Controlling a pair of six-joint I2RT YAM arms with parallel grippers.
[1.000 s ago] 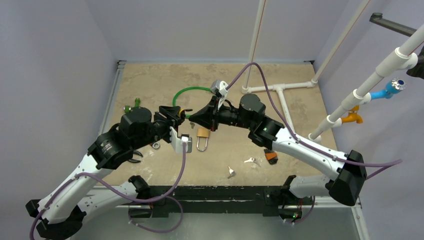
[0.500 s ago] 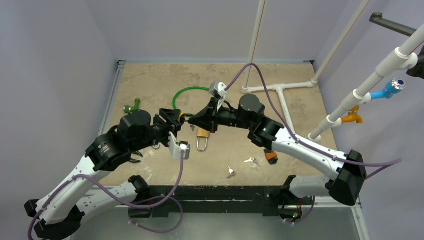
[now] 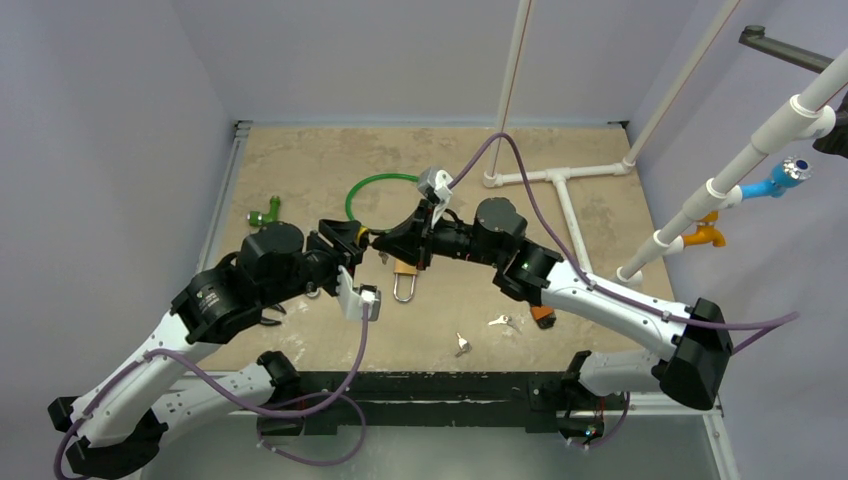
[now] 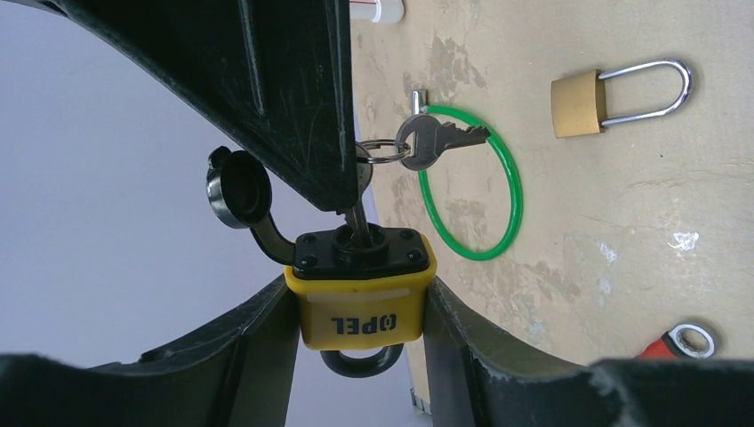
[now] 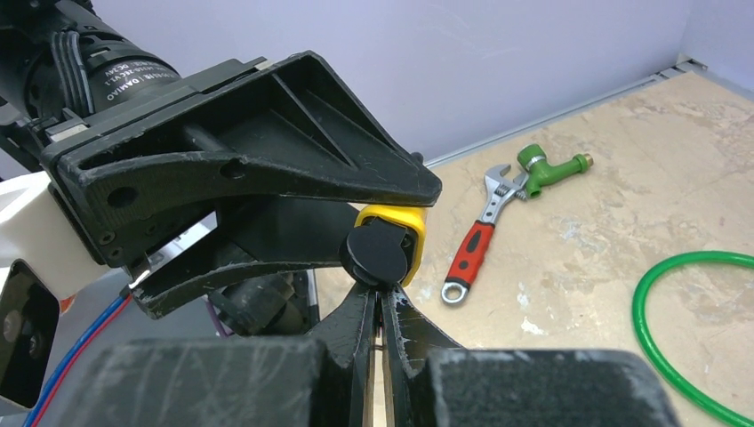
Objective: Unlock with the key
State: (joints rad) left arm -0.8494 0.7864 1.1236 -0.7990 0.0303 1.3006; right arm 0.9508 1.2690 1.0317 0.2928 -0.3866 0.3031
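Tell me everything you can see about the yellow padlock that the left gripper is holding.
The yellow padlock has a glossy, plastic-looking jacket printed with part of a black brand word, and a black keyway plate fixed by four screws. Its round dust cap hangs open on a black tether. The left gripper clamps its two sides in mid-air, dark shackle toward the gripper's palm. A key sits in the keyway, pinched by the right gripper.

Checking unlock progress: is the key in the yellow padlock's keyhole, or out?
In. The silver metal key enters the black top of the yellow padlock, its round black dust cap flipped aside.
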